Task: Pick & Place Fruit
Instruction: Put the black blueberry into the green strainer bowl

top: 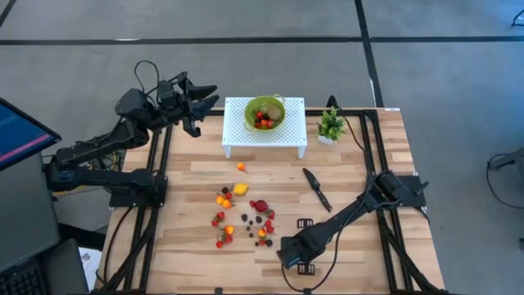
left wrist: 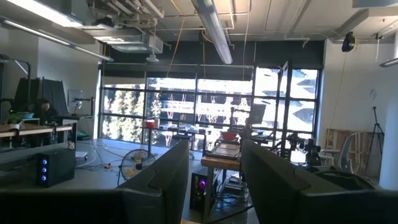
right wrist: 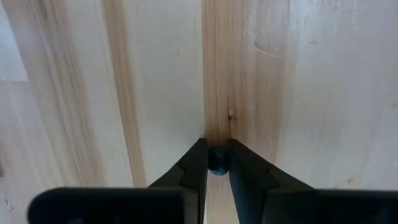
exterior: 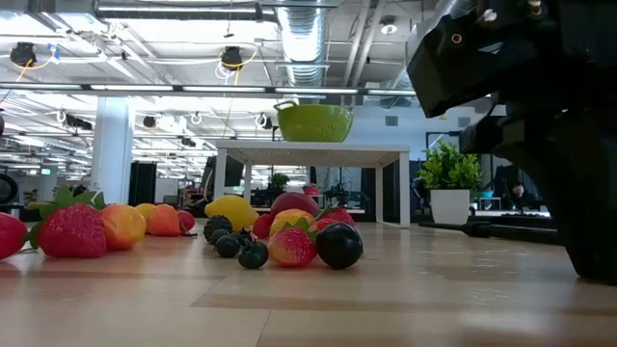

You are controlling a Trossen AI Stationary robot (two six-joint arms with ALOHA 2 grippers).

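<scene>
Dark berry (right wrist: 217, 160) pinched between right gripper (right wrist: 217, 163) fingertips.

Bench (top: 360, 176) is light wood in pale and tan striped planks; the fruit (top: 243, 215) on it is red, orange, yellow and dark purple-black. Lime-green bowl (top: 264, 112) holds red pieces and sits on a white perforated stand (top: 237, 131), with a green plant in a white pot (top: 330, 127) and a black knife (top: 317, 188) nearby. Right gripper (right wrist: 217, 160) has black fingers (right wrist: 196, 168) around a dark blue berry (right wrist: 217, 160).
</scene>
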